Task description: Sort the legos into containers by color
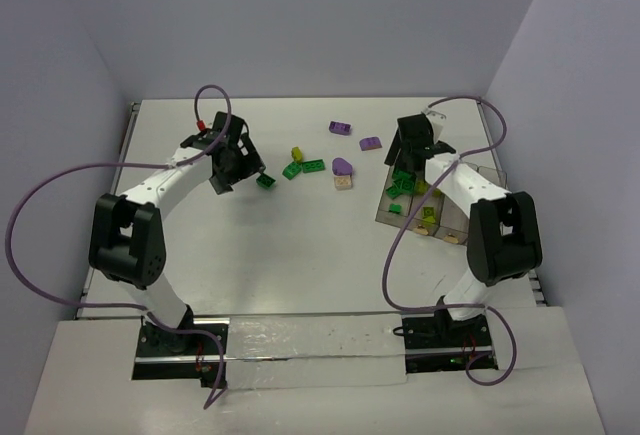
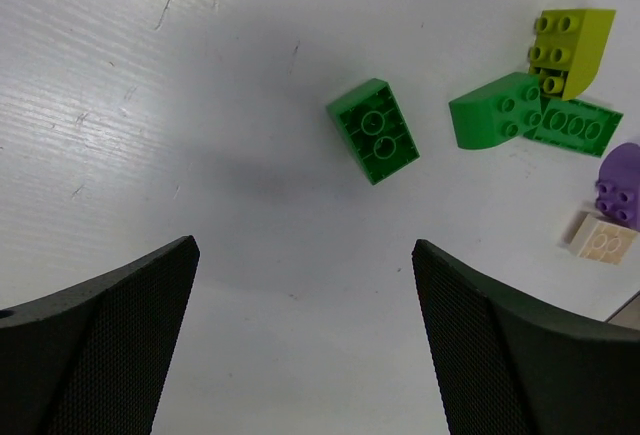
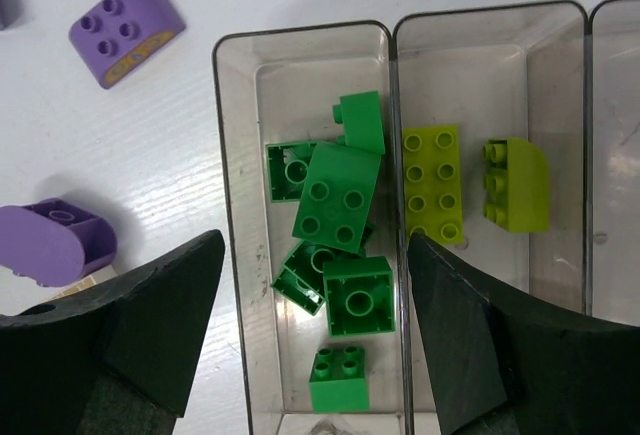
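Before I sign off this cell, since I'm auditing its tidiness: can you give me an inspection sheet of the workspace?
Surface: white table, lightly scuffed.
Job's things: green legos in one bin of the containers, yellow-green legos in the next. Loose on the table: green bricks, yellow-green brick, purple bricks, tan brick.
Clutter: nothing seen.
End effectors: left end effector open above a loose green brick; right end effector open above the binned green legos.
Cables: purple cables loop out at each side.
Surroundings: pale walls.
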{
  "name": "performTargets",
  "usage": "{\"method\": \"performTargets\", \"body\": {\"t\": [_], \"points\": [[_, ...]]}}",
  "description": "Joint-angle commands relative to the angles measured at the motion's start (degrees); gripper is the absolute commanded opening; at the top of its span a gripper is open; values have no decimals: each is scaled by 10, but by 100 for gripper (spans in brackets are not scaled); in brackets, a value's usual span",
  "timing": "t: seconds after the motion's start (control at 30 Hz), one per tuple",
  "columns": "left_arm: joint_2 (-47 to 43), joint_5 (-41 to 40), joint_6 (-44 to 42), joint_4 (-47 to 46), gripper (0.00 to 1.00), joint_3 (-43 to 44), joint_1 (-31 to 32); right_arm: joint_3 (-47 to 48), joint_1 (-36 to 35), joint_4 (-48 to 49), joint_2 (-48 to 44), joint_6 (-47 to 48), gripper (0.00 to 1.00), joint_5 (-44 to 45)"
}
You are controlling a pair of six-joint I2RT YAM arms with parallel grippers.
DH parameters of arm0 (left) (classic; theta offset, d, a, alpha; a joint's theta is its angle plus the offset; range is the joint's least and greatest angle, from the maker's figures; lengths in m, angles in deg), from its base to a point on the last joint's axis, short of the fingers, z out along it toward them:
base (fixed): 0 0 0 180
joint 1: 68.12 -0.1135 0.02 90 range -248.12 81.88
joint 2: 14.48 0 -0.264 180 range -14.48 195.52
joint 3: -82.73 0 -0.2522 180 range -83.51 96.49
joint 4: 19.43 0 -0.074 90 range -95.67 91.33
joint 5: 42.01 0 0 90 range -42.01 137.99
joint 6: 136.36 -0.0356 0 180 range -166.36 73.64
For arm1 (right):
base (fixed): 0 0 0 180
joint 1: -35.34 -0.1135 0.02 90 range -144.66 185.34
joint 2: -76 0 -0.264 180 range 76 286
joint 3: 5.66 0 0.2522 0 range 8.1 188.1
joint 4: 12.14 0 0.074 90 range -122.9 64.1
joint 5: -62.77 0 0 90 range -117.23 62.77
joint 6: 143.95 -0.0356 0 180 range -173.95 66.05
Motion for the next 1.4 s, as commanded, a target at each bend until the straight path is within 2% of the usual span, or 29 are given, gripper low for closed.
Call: {"method": "performTargets", "body": {"t": [0.0, 0.1, 0.27, 0.47, 0.77, 1.0, 1.2, 1.37], "points": [[0, -8, 31, -22, 96, 20, -3, 1, -23, 45, -70, 37, 80, -15], [15, 0, 50, -31, 95, 25, -3, 11, -67, 60, -89, 89, 80, -53], [91, 10, 130, -19, 91, 72, -2, 45, -138, 35, -93, 105, 81, -31], [161, -37, 248, 76, 90, 150, 10, 32, -146, 32, -126, 95, 81, -23], [211, -36, 286, 76, 82, 185, 27, 17, -145, 20, -159, 95, 81, -15], [229, -36, 284, 74, 63, 183, 34, 1, -146, 14, -171, 92, 81, -5], [230, -40, 276, 78, 51, 188, 42, -2, -146, 13, -184, 91, 82, -2], [224, -26, 245, 68, 26, 205, 53, -2, -145, 4, -201, 91, 82, 13]]}}
